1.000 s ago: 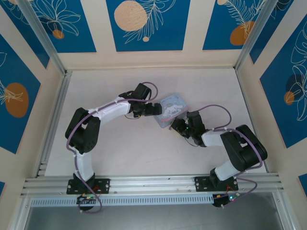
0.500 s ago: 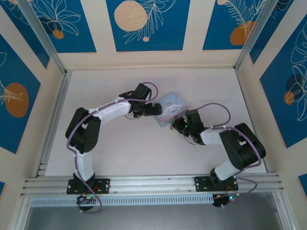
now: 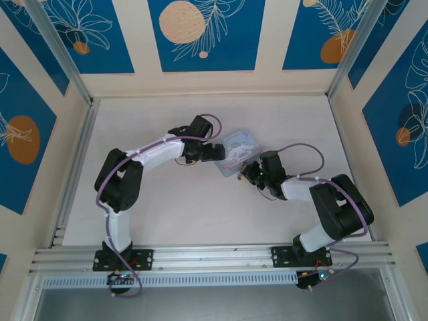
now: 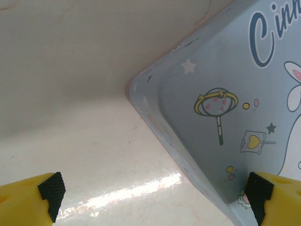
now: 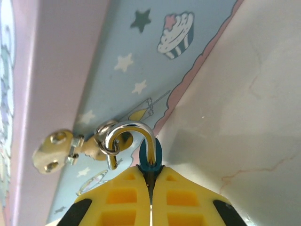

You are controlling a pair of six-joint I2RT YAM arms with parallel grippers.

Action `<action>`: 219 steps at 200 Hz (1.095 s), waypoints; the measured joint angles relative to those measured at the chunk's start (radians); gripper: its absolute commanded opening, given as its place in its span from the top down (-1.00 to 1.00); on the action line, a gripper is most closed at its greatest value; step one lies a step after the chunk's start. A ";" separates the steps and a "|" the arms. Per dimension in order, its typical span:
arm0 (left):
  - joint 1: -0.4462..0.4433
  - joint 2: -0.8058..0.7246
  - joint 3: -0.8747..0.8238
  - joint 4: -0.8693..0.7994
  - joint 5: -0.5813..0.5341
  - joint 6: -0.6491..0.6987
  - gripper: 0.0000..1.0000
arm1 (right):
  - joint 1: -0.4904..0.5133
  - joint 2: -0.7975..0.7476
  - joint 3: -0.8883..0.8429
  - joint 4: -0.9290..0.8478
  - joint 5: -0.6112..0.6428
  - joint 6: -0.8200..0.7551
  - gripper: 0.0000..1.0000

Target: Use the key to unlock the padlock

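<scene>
In the right wrist view my right gripper (image 5: 150, 181) is shut on the blue body of the tiny padlock (image 5: 150, 159). Its silver shackle (image 5: 129, 128) arches up and hooks through a small ring on the brass hasp (image 5: 51, 149) of the light blue tin box (image 5: 141, 56). The shackle's short end hangs free of the body. The key is hidden. From above, the right gripper (image 3: 246, 172) sits at the box's near edge. My left gripper (image 3: 212, 152) is open at the box's left corner (image 4: 141, 89), with one fingertip (image 4: 259, 192) over the box lid.
The cartoon-printed tin box (image 3: 239, 151) lies in the middle of the pale table (image 3: 167, 200), between the two arms. Metal rails (image 3: 73, 167) run along the left and near edges, and patterned walls enclose the sides.
My right gripper has shut on the padlock body and shifted slightly left toward the box. The left gripper has stayed open at the box corner.
</scene>
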 measured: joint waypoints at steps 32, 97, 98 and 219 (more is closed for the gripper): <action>-0.002 0.008 0.009 0.002 0.000 0.001 -0.97 | -0.032 0.006 0.012 0.001 -0.013 0.046 1.00; -0.004 0.016 0.019 0.002 0.001 0.004 -0.97 | -0.182 0.008 0.016 0.016 -0.092 0.073 1.00; -0.004 0.016 0.019 0.002 0.001 0.004 -0.97 | -0.183 0.007 0.016 0.014 -0.093 0.072 1.00; -0.004 -0.016 0.049 -0.078 -0.011 0.034 -1.00 | -0.163 -0.380 -0.217 -0.230 -0.193 0.043 0.70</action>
